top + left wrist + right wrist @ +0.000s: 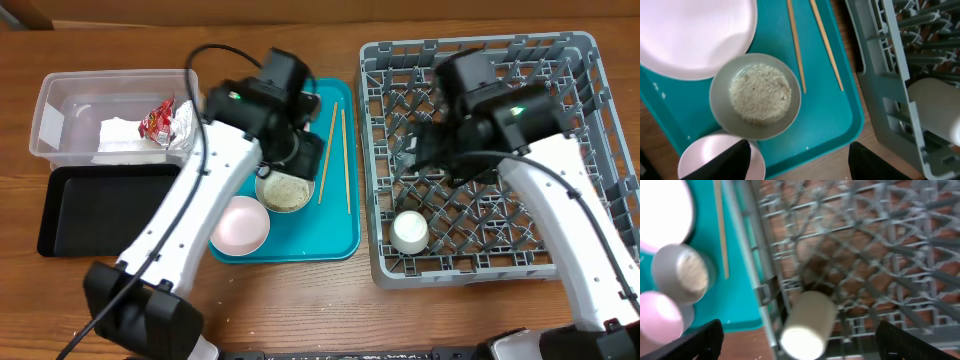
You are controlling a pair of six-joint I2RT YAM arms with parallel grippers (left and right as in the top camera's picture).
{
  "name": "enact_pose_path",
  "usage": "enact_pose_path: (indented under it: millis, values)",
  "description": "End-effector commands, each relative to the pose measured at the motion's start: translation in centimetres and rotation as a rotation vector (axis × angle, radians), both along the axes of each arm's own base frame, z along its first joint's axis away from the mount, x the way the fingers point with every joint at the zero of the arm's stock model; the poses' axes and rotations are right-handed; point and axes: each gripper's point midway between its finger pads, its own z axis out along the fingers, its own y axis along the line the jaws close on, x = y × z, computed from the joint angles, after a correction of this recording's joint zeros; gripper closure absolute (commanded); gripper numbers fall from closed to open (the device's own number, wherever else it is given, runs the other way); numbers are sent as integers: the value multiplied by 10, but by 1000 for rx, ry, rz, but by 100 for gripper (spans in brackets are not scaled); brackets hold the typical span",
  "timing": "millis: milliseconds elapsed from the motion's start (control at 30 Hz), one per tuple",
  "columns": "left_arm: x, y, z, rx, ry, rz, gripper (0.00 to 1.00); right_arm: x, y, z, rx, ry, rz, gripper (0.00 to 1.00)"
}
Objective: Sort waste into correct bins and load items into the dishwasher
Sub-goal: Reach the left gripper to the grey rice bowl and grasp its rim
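My left gripper [801, 162] hangs open and empty above the middle of the teal tray [825, 125], close over a grey bowl of rice [757, 95]. A pink bowl [715, 155] lies under its left finger, and a pale plate [690, 30] and the chopsticks [796, 45] lie farther up the tray. My right gripper [802, 342] is open over the dishwasher rack [865, 245]. A white cup [807, 322] stands upright on the rack floor below the jaws, untouched. Overhead, the cup [410, 232] sits in the rack's front left corner.
The clear tub [60, 90] at the far left holds a crumpled napkin [120, 135] and a red sauce packet [157, 120]. The black tray [100, 210] lies just in front of it. The rack [570, 60] fills the right side, close beside the teal tray [335, 235].
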Motion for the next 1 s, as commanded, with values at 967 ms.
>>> enact_pose_path:
  millis: [967]
  values:
    - [-26, 1, -161, 76, -4, -25, 65, 8, -41, 9, -20, -20, -43, 2]
